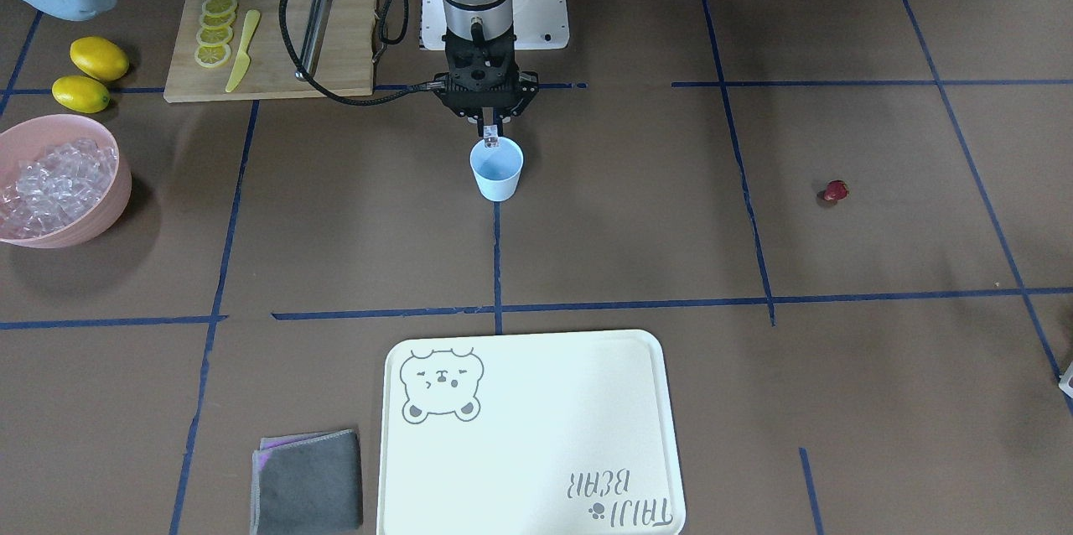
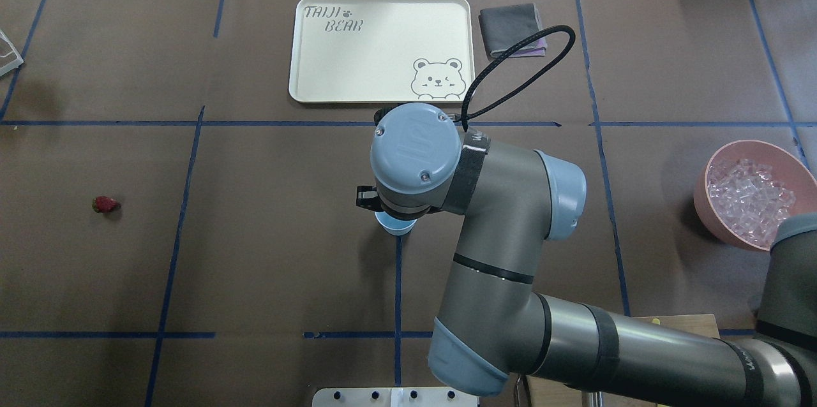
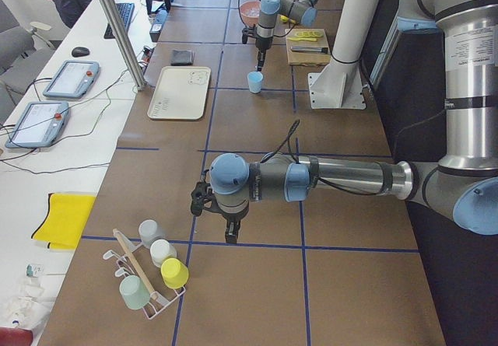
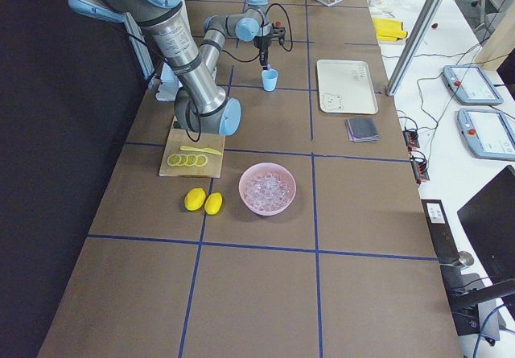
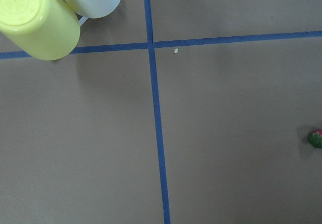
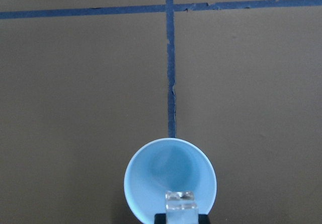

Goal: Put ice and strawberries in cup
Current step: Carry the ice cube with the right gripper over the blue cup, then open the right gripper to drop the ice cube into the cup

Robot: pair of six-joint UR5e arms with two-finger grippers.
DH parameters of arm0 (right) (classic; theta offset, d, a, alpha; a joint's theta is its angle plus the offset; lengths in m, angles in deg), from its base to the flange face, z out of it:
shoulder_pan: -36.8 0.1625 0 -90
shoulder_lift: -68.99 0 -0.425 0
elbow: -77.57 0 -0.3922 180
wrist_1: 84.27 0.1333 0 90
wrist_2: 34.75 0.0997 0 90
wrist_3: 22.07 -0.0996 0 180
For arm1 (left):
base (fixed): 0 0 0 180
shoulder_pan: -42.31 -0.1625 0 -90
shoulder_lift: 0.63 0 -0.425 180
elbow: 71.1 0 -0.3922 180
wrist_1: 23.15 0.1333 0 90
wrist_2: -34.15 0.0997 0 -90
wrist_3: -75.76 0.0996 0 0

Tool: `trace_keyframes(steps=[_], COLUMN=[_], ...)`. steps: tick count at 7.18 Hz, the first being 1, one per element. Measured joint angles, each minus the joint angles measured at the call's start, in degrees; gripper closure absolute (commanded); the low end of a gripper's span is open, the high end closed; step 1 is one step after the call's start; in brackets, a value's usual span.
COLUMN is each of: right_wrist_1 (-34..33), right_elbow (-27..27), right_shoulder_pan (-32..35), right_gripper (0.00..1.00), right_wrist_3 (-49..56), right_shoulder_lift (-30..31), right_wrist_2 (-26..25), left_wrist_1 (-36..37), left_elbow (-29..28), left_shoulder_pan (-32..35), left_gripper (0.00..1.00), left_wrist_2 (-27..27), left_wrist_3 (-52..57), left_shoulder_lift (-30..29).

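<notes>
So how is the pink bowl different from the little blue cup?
The pink bowl is wide and low; the blue cup is small and narrower. The bowl is heaped with ice; the cup is empty inside, with one ice cube held just over its rim by the right pincer. The bowl sits near the lemons; the cup stands mid-table. Both are upright, open-topped and without handles.

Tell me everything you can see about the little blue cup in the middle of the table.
The cup is small, pale blue, plain and tapered, with no handle; it looks like plastic. It stands upright, mouth up, apparently empty, on the brown table, on a blue tape line. The right gripper holds an ice cube over its rim.
</notes>
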Motion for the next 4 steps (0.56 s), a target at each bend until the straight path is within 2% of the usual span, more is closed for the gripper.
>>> trace_keyframes(steps=[4], right_wrist_1=[-0.01], right_elbow=[0.26], right_shoulder_pan=[-0.30], right_gripper=[0.01], right_wrist_3=[0.50], right_shoulder_lift=[-0.12], right_wrist_2=[-0.47], left_wrist_1=[-0.04], left_elbow=[-0.05], left_shoulder_pan=[0.00], left_gripper=[0.00], left_wrist_2=[-0.05], left_wrist_3=[-0.01], left_shoulder_lift=[0.01])
